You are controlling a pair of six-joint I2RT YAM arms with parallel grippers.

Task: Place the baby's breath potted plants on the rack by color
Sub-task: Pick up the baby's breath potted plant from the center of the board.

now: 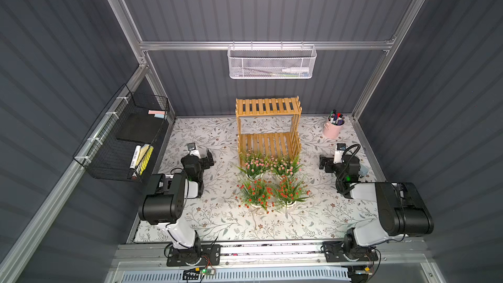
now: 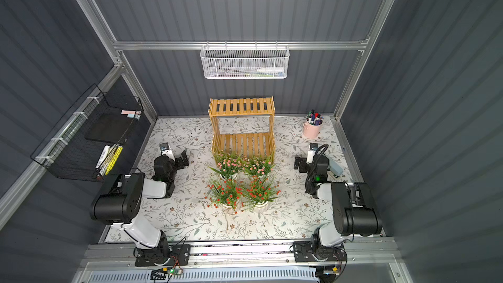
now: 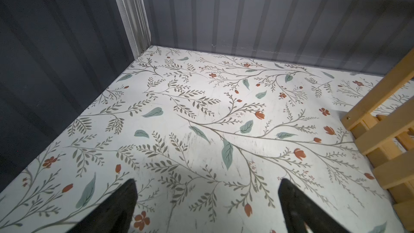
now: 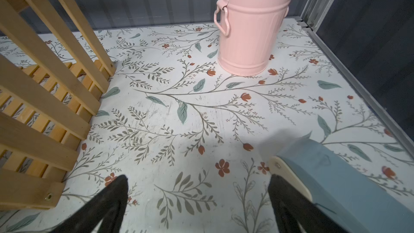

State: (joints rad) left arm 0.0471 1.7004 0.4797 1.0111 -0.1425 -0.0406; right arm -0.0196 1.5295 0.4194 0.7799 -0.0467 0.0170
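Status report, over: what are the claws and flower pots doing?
Left gripper, right gripper open, empty. Potted plants on table before rack, none shelved. Path clear.

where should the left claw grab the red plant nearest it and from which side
Probably the white pot of the left red plant, low under the spreading leaves. Come from the robot's left: the other red plant crowds its right and a pink plant stands behind it. The left claw is open.

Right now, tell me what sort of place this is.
Likely a robot test booth dressed as a home corner: grey panel walls on an aluminium frame, two arms mounted at the front, a floral table with rack and plants.
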